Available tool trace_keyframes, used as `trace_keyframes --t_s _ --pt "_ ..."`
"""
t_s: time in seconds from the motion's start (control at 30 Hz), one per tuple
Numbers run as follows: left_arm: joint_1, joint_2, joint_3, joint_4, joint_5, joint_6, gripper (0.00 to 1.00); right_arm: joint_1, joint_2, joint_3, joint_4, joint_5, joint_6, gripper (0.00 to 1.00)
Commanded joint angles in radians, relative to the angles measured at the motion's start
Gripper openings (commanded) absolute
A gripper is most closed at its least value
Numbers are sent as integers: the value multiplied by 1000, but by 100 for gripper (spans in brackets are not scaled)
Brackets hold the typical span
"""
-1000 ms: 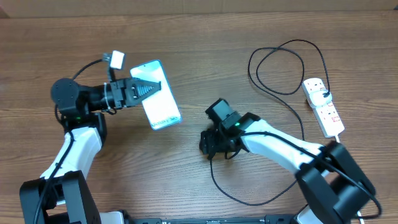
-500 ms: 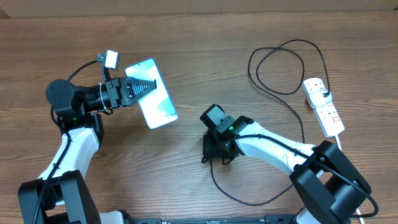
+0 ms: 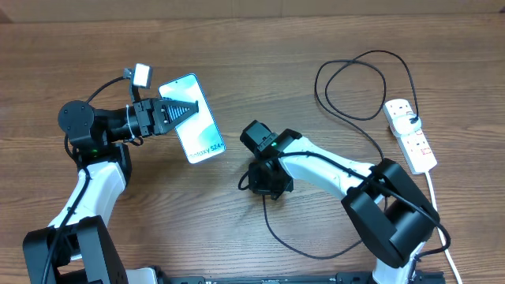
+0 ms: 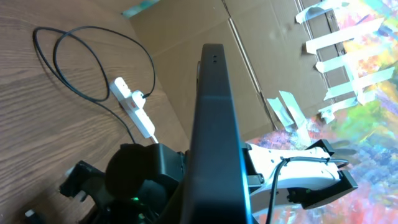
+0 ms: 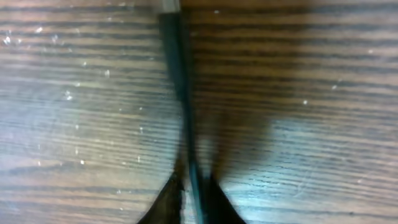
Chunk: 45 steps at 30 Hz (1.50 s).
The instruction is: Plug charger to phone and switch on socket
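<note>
My left gripper is shut on the phone and holds it tilted above the table, its light blue screen facing up. In the left wrist view the phone stands edge-on and hides my fingers. My right gripper points down at the table to the right of the phone, shut on the charger's thin black cable. The cable runs straight up between the two dark fingertips. From there the cable loops round to the plug adapter in the white socket.
The socket lies at the table's far right with its thick white cord trailing toward the front. The cable makes a wide loop left of the socket. A cardboard wall stands behind the table.
My right gripper has slid left along the table and closed on the cable. The left gripper shifted the phone slightly left early on, then held it still.
</note>
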Motion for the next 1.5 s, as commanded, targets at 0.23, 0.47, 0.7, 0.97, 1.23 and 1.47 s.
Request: trace_keyframes --t_s 0.23,0.47,0.7,0.97,1.23,1.47 --pt "45 -9 17 8 18 -40 4 -29 15 -30 5 -5 -45 4" --pt "45 -9 17 10 17 -31 4 -75 -327 -33 -26 -353 -348 4" --pt "25 -9 19 10 16 -35 4 3 -547 -93 -30 -507 -407 4" --pt "-50 -9 20 11 -7 -57 4 62 -574 -98 -6 -536 -455 4" --pt "-64 -9 20 12 -20 -115 4 63 -574 -98 63 -507 -454 4" --pt "-64 -9 20 12 -20 -121 4 63 -575 -98 117 -507 -454 4"
